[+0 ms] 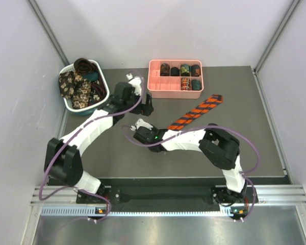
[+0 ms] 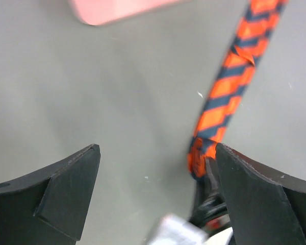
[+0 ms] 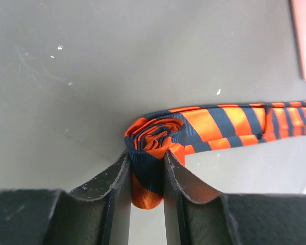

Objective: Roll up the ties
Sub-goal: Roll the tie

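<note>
Now | dark grey table point(image 1: 117, 153) | pale walls point(image 1: 168, 30) | striped tie point(image 1: 196, 111) in right fingers point(image 3: 109, 196)

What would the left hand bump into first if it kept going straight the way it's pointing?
Probably just the bare grey table: the open left hand points down at it, with the striped tie off to one side. Depth is hard to judge.

1 striped tie point(image 1: 196, 111), partly rolled. 1 pink tray point(image 1: 166, 88) with what looks like 6 rolled ties point(image 1: 185, 69) inside. 1 basket point(image 1: 70, 105) holding a heap of ties point(image 1: 74, 87), too jumbled to count. 2 robot arms point(image 1: 92, 128).
</note>
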You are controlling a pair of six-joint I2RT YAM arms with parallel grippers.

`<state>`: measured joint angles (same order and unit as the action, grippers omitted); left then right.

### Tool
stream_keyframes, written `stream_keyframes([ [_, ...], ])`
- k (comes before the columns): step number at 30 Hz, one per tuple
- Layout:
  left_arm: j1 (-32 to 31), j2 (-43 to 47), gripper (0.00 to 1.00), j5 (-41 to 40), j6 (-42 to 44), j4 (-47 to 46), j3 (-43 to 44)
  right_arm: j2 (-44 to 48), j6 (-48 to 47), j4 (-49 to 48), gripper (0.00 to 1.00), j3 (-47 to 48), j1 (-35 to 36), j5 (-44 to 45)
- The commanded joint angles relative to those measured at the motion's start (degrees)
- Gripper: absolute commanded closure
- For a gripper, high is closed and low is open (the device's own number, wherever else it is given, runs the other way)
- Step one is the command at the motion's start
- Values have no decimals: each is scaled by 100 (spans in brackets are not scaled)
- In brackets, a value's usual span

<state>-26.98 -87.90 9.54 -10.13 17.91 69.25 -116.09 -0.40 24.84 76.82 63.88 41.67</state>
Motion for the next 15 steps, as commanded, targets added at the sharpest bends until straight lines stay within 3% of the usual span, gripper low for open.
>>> stream_keyframes([
  [1,166,668,1,-311,-744,-1482,-832,525,172,-523,96,-395,-182,-1037],
  [6,369,1020,1,-585,-1069,-1747,-1335,1114,330,-962,96,-834,-428,-1695],
  [10,965,968,1,185,-1754,-2037,-1625,1457,409,-1192,96,-1107,-587,-2250],
  [15,1134,1300,1,268,-1747,-2669,-2326,1836,568,-1473,96,-1494,-981,-3136],
])
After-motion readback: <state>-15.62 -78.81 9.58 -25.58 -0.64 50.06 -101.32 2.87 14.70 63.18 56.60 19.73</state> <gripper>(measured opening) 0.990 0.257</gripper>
